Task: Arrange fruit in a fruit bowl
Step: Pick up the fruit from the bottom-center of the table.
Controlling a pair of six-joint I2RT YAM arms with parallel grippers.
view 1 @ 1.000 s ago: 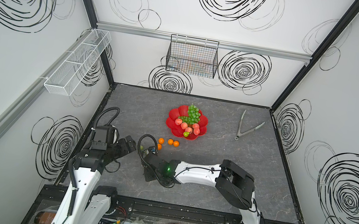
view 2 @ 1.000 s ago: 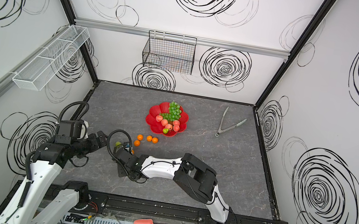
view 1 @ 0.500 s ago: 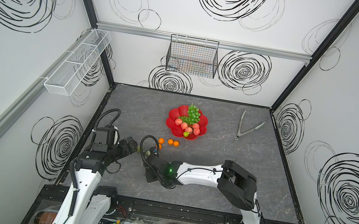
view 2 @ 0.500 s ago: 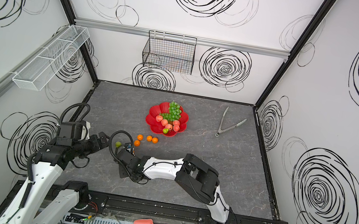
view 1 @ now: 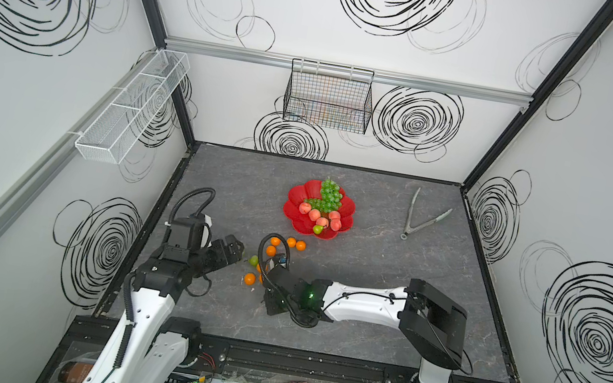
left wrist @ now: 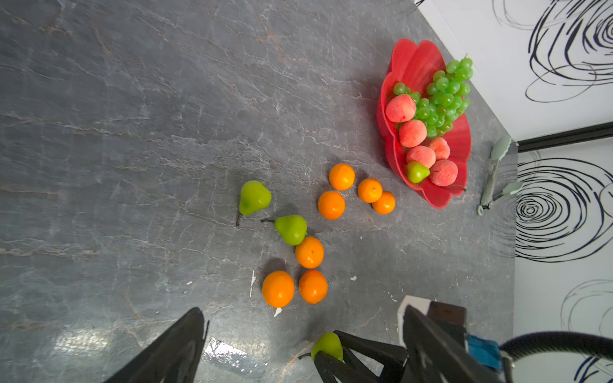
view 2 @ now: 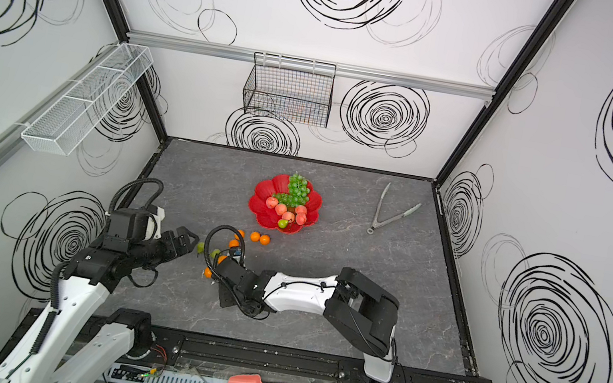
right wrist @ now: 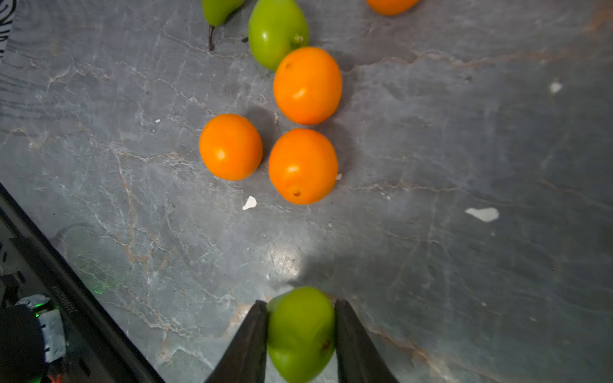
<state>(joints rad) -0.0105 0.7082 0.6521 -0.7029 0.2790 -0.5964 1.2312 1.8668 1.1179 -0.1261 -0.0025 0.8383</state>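
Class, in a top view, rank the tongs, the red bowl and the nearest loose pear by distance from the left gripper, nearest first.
1. Loose pear: just off the left gripper.
2. Red bowl: mid-table, farther back.
3. Tongs: back right, beyond it.

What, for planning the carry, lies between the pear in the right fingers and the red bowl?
Loose tangerines lie scattered between the held pear and the fruit bowl, clearest in the left wrist view.

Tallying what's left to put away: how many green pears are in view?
4. One pear sits in the red bowl; two loose pears lie on the table beside tangerines; the right gripper holds the fourth pear. Others could hide under the grapes.
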